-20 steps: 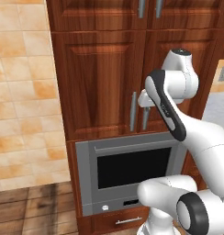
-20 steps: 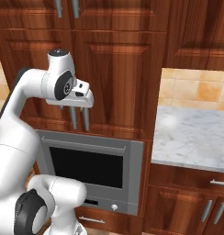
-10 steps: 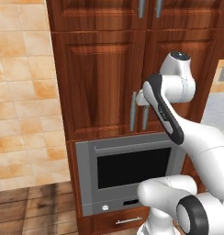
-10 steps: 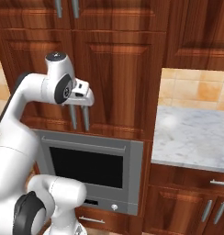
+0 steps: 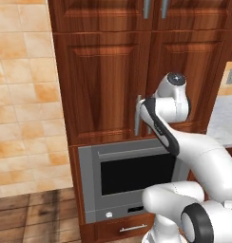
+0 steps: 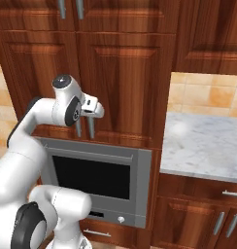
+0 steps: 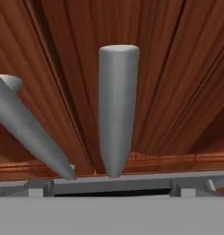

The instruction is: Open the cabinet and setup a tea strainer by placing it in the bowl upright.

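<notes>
White and dark, the gripper (image 6: 93, 108) sits at the two long grey bar handles (image 6: 84, 127) in the middle of the cabinet (image 6: 121, 78), and its jaws stand spread wide with nothing between them. In the hand view one grey handle (image 7: 115, 110) runs straight up the centre, close to the camera, and the second handle (image 7: 26, 126) slants across the left; both stand against reddish-brown wood. The finger tips themselves cannot be made out there.

From the left base view the hand is tucked behind the arm's wrist, right at the handle of the right door. Both raised-panel doors are shut, and the seam between them runs straight down past the handles.

Below the cabinet sits the grey glass-fronted oven (image 6: 98, 174), with a wooden drawer (image 5: 127, 228) under it. To the right a pale marble counter (image 6: 210, 151) meets an orange-tan tiled wall (image 6: 208, 95), with lower cupboards (image 6: 198, 219) beneath it. More tile (image 5: 23, 95) covers the wall on the cabinet's left side, above a wood floor (image 5: 34, 218).
</notes>
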### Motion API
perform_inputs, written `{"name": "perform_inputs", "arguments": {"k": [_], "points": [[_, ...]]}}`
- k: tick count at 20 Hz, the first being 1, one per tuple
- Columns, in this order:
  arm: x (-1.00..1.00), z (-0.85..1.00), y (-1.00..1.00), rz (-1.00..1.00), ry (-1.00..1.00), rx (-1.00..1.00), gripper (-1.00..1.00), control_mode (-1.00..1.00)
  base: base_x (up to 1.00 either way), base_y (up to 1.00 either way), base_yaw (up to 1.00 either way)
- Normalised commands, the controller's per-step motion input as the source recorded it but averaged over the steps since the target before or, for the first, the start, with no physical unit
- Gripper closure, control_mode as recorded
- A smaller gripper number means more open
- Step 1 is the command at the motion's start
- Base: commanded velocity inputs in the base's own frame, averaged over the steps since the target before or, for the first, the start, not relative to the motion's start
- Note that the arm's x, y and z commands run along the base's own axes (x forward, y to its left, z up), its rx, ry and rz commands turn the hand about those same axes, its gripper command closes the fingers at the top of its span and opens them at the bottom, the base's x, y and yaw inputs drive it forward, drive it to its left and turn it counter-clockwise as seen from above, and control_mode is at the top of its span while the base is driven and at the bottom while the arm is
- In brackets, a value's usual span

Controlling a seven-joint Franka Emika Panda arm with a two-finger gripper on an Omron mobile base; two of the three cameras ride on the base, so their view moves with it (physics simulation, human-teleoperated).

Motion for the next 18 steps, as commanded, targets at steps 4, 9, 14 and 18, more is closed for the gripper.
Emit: {"name": "perform_inputs", "arguments": {"k": [4, 9, 14, 18], "points": [[0.53, 0.00, -0.18, -0.10, 0.00, 0.00, -1.00, -1.00, 0.00, 0.00, 0.00], [0.40, 0.00, -0.18, -0.04, -0.01, 0.00, -1.00, -1.00, 0.00, 0.00, 0.00], [0.23, -0.03, -0.02, 0.01, -0.07, 0.00, -1.00, -1.00, 0.00, 0.00, 0.00], [0.34, -0.11, 0.00, 0.02, -0.06, 0.00, -1.00, -1.00, 0.00, 0.00, 0.00]]}}
